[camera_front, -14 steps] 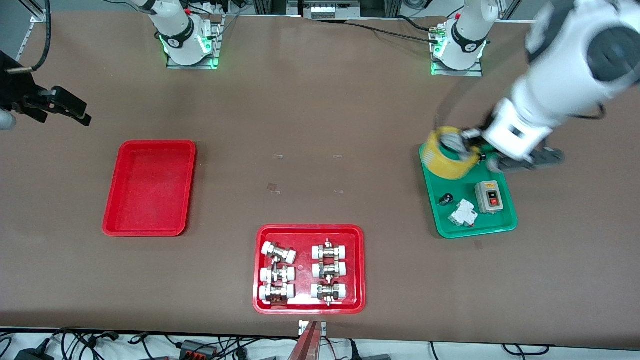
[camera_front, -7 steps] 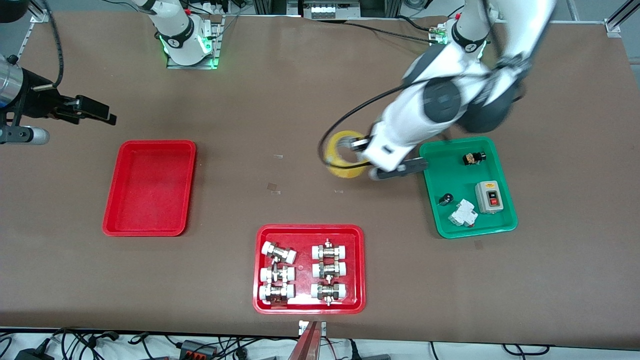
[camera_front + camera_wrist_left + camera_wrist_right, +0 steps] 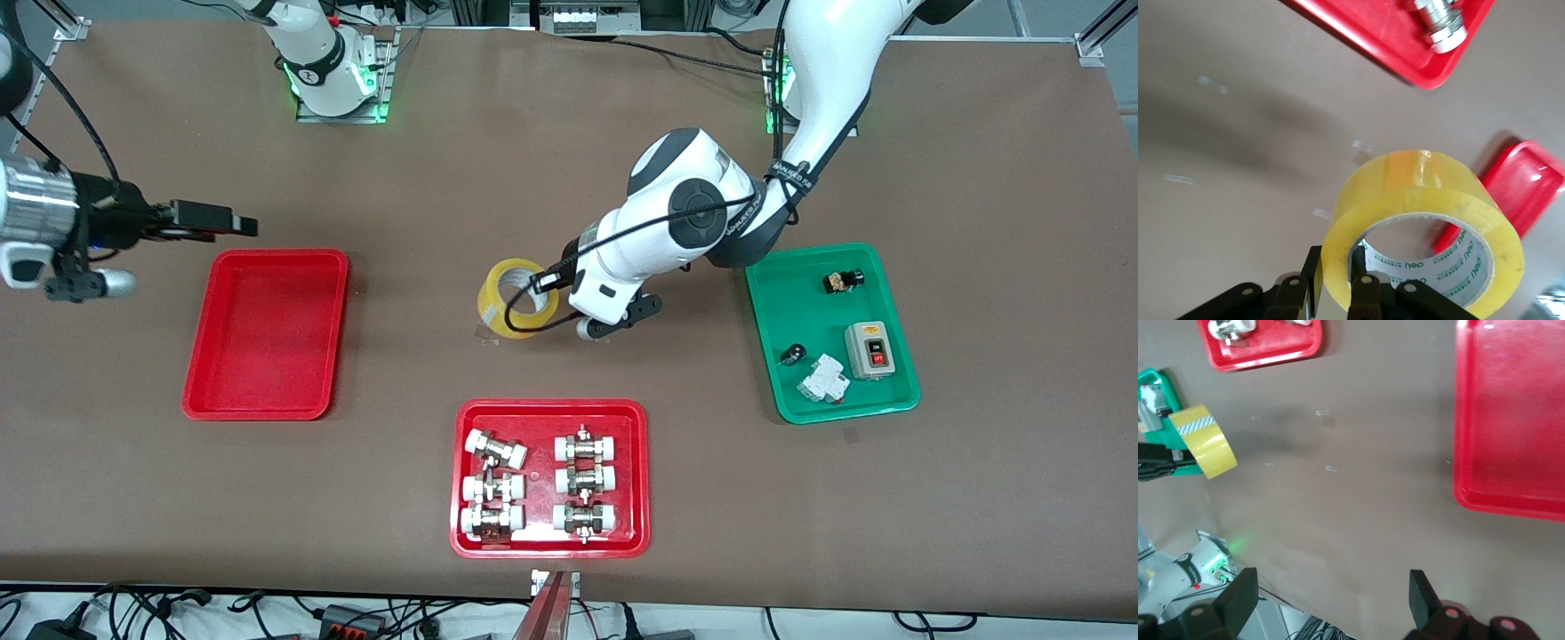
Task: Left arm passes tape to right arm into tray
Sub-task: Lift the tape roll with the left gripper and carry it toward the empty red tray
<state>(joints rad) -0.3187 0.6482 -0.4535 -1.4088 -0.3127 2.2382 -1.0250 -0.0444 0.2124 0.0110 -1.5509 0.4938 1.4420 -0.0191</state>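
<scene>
We see the left gripper [image 3: 544, 283] pinching the tape's [image 3: 517, 299] wall — aloft, well apart from the tray [image 3: 267, 333]. The right gripper [image 3: 233, 222] hovers wide-fingered just off that tray's rim.

We see the left arm [image 3: 702, 209] as glossy white links with dark grey round joint caps, a blocky white wrist and a looping black cable. The right arm [image 3: 36, 200] wears a shiny silver wrist band ahead of black hardware and black cabling.
</scene>
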